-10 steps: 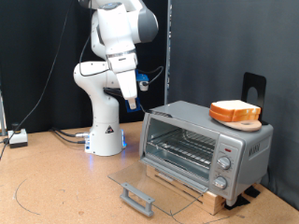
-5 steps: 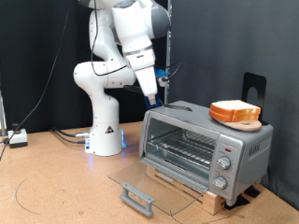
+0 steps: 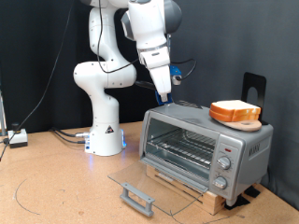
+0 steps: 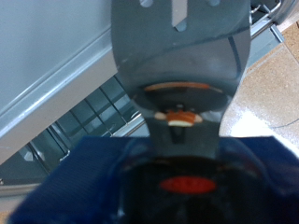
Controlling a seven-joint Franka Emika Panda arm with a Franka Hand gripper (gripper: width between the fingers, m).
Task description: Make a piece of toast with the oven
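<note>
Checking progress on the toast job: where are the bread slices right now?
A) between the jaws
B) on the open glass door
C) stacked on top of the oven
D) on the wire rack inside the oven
C: the cream-faced, tan-crusted bread slices sit stacked on the roof of the silver-grey toaster oven, whose wire rack is bare.

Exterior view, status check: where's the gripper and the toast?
Gripper above oven top, spatula between fingers. Toast on oven roof, untouched. Oven door open flat, rack bare. Nothing between spatula and toast.
</note>
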